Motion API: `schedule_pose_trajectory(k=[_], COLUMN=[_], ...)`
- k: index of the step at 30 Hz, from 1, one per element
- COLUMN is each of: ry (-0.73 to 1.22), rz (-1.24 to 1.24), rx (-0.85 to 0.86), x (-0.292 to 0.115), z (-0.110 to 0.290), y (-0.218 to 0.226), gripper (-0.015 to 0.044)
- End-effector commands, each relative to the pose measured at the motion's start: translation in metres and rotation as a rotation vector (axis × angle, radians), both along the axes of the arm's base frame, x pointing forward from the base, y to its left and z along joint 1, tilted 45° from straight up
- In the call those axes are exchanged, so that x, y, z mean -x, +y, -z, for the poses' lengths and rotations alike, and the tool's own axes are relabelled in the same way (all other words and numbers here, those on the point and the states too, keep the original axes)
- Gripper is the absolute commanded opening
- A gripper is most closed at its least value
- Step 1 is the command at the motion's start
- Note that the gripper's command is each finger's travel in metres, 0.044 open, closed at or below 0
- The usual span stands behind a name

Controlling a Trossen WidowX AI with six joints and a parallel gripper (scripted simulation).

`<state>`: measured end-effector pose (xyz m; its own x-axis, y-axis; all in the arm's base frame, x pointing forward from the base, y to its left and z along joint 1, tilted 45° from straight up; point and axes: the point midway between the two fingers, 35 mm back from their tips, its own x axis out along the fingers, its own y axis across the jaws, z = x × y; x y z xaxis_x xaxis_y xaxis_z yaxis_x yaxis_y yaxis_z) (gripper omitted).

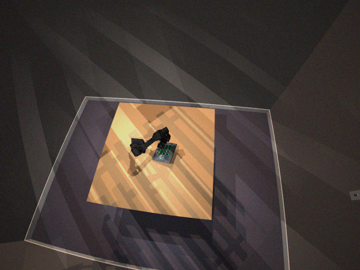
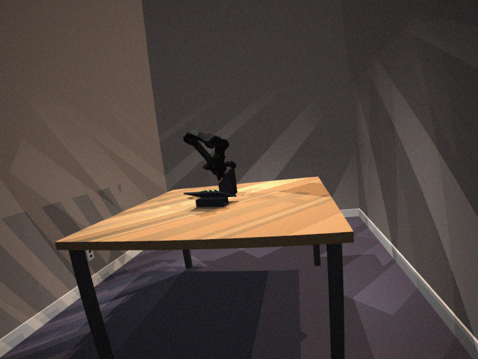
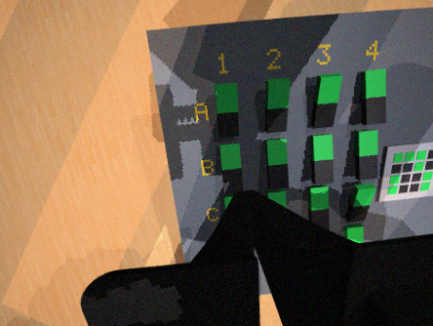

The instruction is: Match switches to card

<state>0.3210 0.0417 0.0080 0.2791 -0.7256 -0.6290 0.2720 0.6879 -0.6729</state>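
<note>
The grey switch panel [image 1: 171,157] [image 2: 210,201] [image 3: 195,63] lies on the wooden table. In the wrist view it shows columns 1 to 4 and rows A, B and C of rocker switches, each half green and half dark grey. Switch A1 [image 3: 226,108], switch B1 [image 3: 230,163] and switch B2 [image 3: 277,162] are in full view. Switch C1 [image 3: 227,200] and switch C2 [image 3: 277,197] are partly hidden by my fingers. The small card [image 3: 410,172] [image 1: 161,157] with green and dark squares sits at the panel's right side. My gripper [image 3: 244,199] [image 1: 164,140] is shut and empty, with its tip over row C between columns 1 and 2. The rows below C are hidden.
The arm's base [image 1: 137,146] stands on the table [image 1: 180,191] [image 2: 270,216] left of the panel. The bare tabletop lies left of the panel in the wrist view. A pale skirting line [image 1: 273,162] borders the floor.
</note>
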Motion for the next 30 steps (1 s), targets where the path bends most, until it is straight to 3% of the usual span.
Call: schedule_pose_trajectory(k=[1, 5, 11, 16, 30], ry=[0.007, 0.008, 0.008, -0.009, -0.011], rz=[0.008, 0.008, 0.008, -0.009, -0.009], rx=[0.004, 0.006, 0.007, 0.014, 0.016], x=[0.015, 0.035, 0.037, 0.028, 0.025], z=[-0.017, -0.036, -0.037, -0.016, -0.009], y=[-0.017, -0.042, -0.043, -0.067, -0.076], gripper=[0.0000, 0.0000, 0.0000, 0.0000, 0.0000])
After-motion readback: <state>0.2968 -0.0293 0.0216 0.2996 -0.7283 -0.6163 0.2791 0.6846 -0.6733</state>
